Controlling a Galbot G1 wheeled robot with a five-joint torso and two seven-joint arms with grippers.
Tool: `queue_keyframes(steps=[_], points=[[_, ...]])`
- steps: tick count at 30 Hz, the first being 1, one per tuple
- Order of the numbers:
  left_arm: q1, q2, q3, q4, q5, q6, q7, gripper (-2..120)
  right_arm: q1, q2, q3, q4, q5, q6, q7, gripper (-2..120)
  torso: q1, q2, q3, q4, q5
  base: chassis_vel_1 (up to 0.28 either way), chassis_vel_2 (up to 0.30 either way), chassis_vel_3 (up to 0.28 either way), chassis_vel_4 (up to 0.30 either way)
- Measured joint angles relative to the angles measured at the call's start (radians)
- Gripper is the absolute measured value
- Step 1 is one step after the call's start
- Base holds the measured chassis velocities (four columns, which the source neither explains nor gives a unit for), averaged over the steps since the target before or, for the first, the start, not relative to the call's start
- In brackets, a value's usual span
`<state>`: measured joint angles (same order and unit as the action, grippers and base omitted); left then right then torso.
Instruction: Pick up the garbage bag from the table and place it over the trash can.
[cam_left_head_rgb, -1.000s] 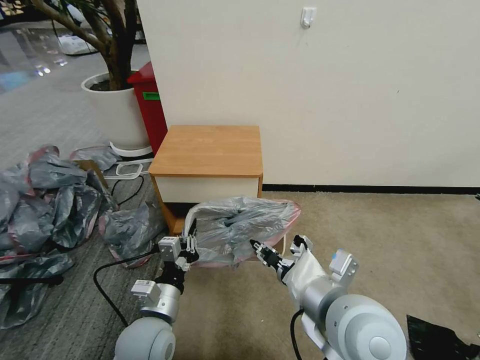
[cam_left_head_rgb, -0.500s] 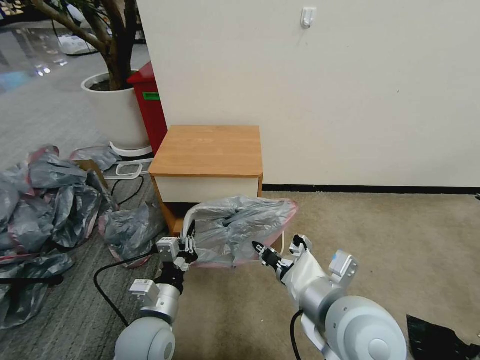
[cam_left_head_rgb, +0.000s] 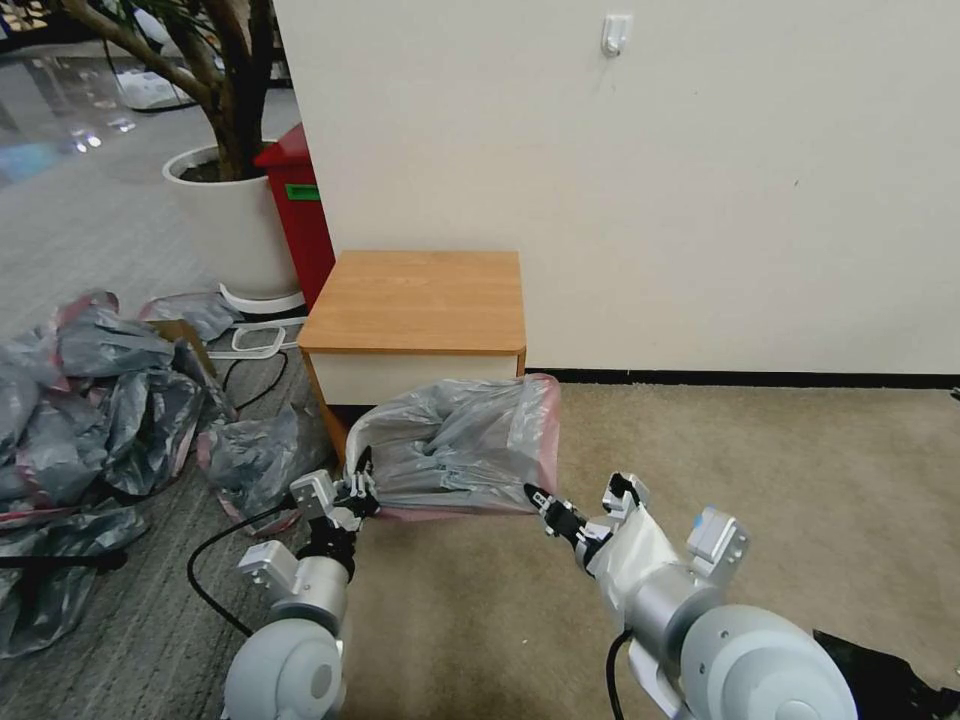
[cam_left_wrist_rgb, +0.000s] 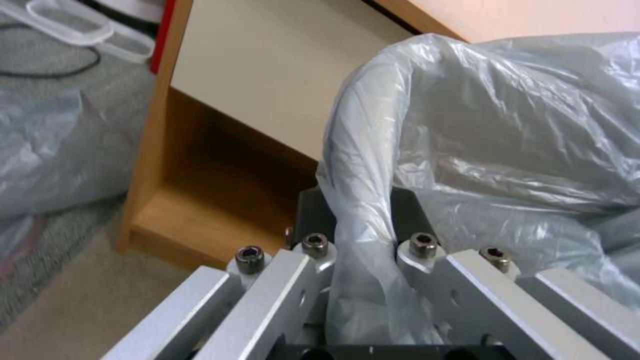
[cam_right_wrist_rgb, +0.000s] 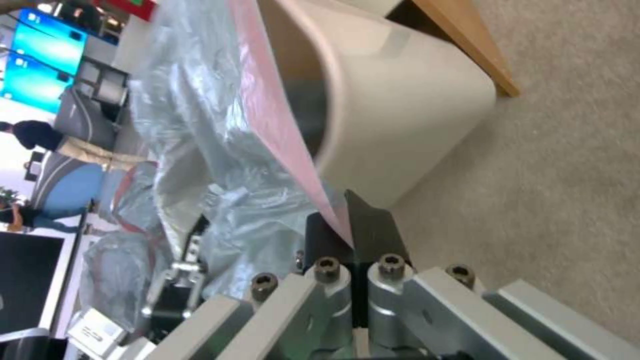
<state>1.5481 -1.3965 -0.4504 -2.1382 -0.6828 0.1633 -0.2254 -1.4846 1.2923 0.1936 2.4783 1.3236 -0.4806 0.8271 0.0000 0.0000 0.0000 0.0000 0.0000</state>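
Note:
The garbage bag (cam_left_head_rgb: 455, 445), grey and crinkly with a pink rim band, is stretched over the trash can on the floor in front of the table (cam_left_head_rgb: 415, 300). My left gripper (cam_left_head_rgb: 360, 487) is shut on the bag's near-left edge; the left wrist view shows its fingers (cam_left_wrist_rgb: 427, 250) pinching a fold of the bag (cam_left_wrist_rgb: 500, 125). My right gripper (cam_left_head_rgb: 535, 495) is shut on the near-right rim. In the right wrist view this gripper (cam_right_wrist_rgb: 350, 240) clamps the pink band (cam_right_wrist_rgb: 280, 125) beside the beige trash can (cam_right_wrist_rgb: 400, 115). The head view has the can hidden under the plastic.
A heap of grey bags (cam_left_head_rgb: 90, 400) lies on the floor at the left, with a black cable (cam_left_head_rgb: 215, 560) near my left arm. A red bin (cam_left_head_rgb: 300, 215) and a white plant pot (cam_left_head_rgb: 235, 225) stand behind the table. Open carpet (cam_left_head_rgb: 780, 470) spreads to the right.
My left gripper has pulled the bag's rim down and toward me. The bag's flared right side still hangs away from the can, and the can's pale left rim is now covered.

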Motion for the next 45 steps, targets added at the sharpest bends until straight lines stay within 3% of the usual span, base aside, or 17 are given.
queue_keyframes(steps=[7,14,20,31,39,45], points=[[-0.005,0.002,-0.012,-0.006,-0.036,0.024,-0.013,6,-0.027,0.002,-0.007,0.008,-0.001,-0.003,0.0,0,0.0,0.0,0.0,-0.0001,-0.0001,0.0,0.0,0.0,0.0],[-0.003,0.004,-0.012,-0.019,-0.037,0.034,-0.012,6,-0.015,0.005,0.018,-0.069,-0.023,-0.004,-0.034,0,0.0,0.0,0.0,0.0,0.0,0.0,0.0,0.0,0.0],[0.006,0.005,-0.014,-0.029,-0.041,0.04,0.005,6,-0.006,0.006,0.029,-0.139,-0.146,0.015,-0.138,0,0.0,0.0,0.0,0.0,0.0,0.0,0.0,0.0,0.0],[0.016,0.002,-0.015,-0.032,-0.051,0.045,0.024,6,-0.003,0.013,0.044,-0.144,-0.259,0.021,-0.172,0,0.0,0.0,0.0,0.0001,0.0,0.0,0.0,0.0,0.0],[-0.002,0.002,-0.041,0.0,-0.072,0.053,-0.022,6,-0.055,0.02,0.059,-0.101,-0.272,0.025,-0.192,24,0.0,0.0,0.0,0.0,0.0,0.0,0.0,0.0,0.0],[-0.009,0.003,-0.057,0.016,-0.106,0.069,-0.069,6,-0.113,0.028,0.07,-0.038,-0.311,0.061,-0.224,50,0.0,0.0,0.0,0.0,0.0,0.0,0.0,0.0,0.0]])
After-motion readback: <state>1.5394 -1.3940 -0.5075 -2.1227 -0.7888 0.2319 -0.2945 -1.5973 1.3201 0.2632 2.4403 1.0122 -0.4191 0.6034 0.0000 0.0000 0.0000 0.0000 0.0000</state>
